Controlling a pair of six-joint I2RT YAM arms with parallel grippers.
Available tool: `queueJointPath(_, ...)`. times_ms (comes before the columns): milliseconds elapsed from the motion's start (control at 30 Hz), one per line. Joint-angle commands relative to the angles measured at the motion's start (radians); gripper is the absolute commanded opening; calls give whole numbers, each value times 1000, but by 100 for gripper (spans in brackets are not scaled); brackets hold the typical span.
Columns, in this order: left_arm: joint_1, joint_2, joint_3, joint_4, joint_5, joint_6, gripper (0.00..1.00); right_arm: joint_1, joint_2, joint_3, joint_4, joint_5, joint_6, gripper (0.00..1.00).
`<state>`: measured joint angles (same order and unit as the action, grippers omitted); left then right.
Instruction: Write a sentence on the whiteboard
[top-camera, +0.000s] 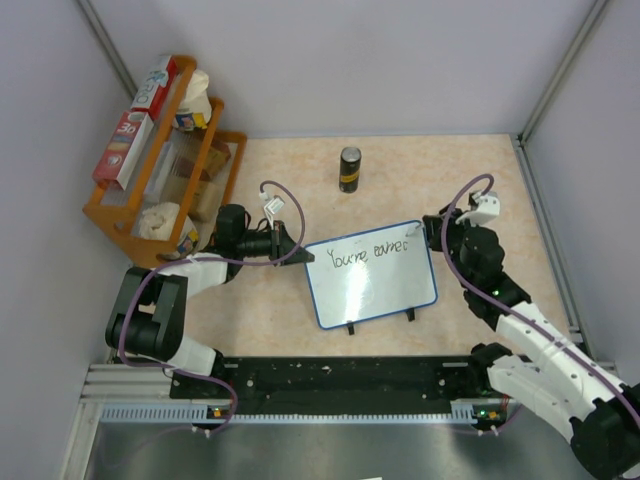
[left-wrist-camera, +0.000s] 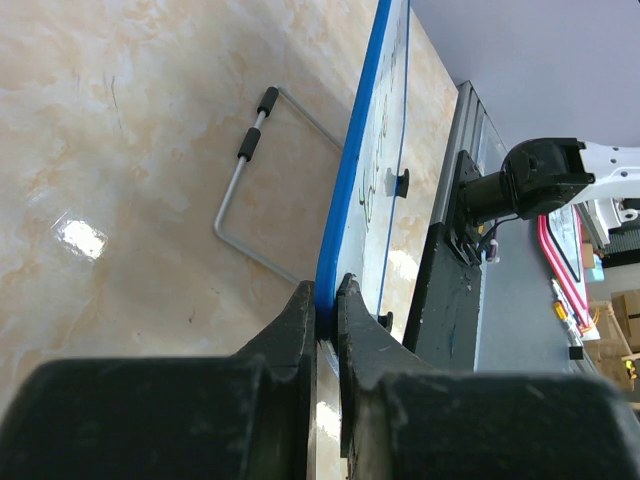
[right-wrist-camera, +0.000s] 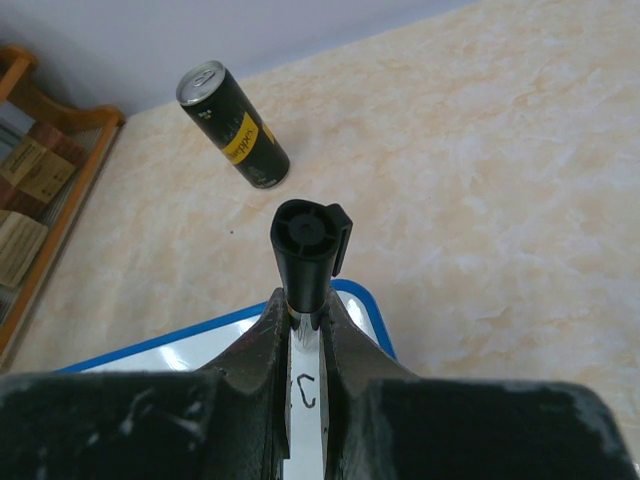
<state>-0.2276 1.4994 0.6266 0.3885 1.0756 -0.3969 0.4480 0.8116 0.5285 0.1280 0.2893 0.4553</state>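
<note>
Whiteboard (top-camera: 380, 290) edge pinched in left end effector (left-wrist-camera: 325, 300), right end effector (right-wrist-camera: 300, 312) clamping marker (right-wrist-camera: 308, 245).

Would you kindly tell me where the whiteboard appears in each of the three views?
Top external: the whiteboard is at the centre of the picture.
Left wrist: edge-on, its blue rim running up from the left gripper, which clamps it.
Right wrist: bottom left and centre, behind the marker in the right gripper.
Shared landmark: the can, in top and right wrist views only.

Left tool (left-wrist-camera: 326, 290) and right tool (right-wrist-camera: 305, 305) both clamped.
</note>
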Motion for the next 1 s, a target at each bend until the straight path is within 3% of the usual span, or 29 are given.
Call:
queueJointPath(0,-12,41,-16,-71,-111,121,0,-12,-18,-22,-1,-13,6,0)
queueJointPath(967,-13,38,-18,-73,-114,122,0,-14,-117,-91,-74,-33,17,0)
